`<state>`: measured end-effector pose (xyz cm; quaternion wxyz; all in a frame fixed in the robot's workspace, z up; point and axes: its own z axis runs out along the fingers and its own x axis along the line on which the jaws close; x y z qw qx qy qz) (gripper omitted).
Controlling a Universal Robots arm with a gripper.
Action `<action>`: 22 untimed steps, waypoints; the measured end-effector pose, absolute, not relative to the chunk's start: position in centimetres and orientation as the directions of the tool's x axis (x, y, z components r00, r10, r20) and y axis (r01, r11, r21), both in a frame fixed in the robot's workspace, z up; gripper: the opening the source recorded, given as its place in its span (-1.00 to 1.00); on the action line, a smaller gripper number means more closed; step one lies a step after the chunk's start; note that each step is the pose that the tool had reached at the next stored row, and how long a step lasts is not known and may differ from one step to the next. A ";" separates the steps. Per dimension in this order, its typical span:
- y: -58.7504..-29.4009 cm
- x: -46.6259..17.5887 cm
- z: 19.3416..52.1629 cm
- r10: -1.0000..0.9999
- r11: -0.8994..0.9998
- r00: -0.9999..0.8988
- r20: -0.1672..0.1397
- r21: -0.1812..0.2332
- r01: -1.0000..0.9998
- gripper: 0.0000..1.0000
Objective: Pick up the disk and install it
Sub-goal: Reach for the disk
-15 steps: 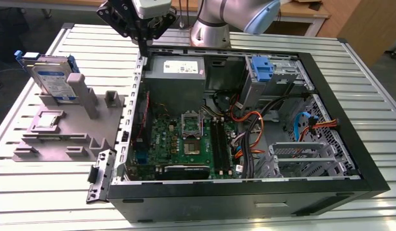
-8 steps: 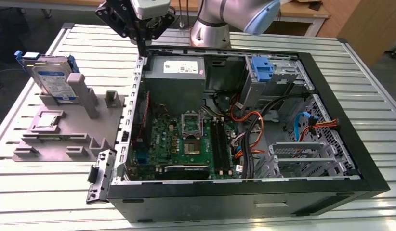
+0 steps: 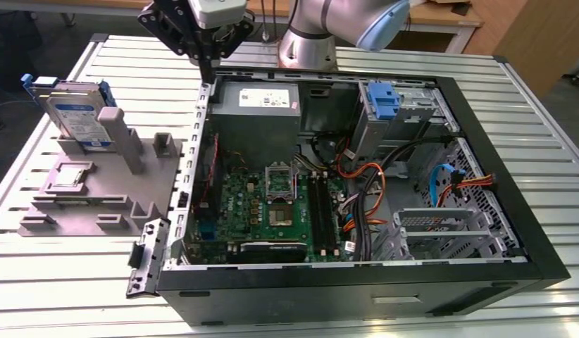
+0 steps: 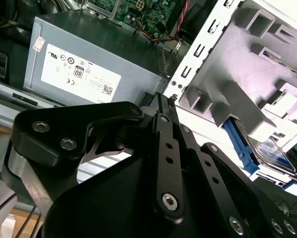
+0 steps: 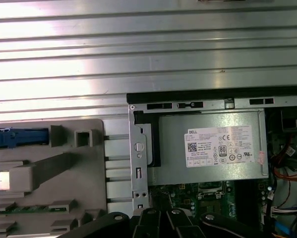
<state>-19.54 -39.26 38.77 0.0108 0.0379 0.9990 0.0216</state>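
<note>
The disk stands on edge in a slot of the grey fixture at the exterior view's left, silver with a white-and-blue label and a blue frame. Its blue frame shows edge-on in the first wrist view, and part of its silver face in the second wrist view. My gripper hangs over the back-left corner of the open computer case, to the disk's right and higher than it. The fingers are pressed together, shut on nothing, as both wrist views show.
The open computer case lies on a slatted metal table. Inside are a power supply, a motherboard, cables and a blue bracket in the drive bay. A small square chip rests on the fixture.
</note>
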 end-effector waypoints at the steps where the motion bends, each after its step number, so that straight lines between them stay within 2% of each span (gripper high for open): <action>1: -39.3 -19.6 38.8 0.076 0.996 -0.997 -0.020 0.044 0.075 -0.80; 22: -39.3 -20.4 38.6 0.076 0.996 -0.997 -0.020 0.044 0.075 -0.80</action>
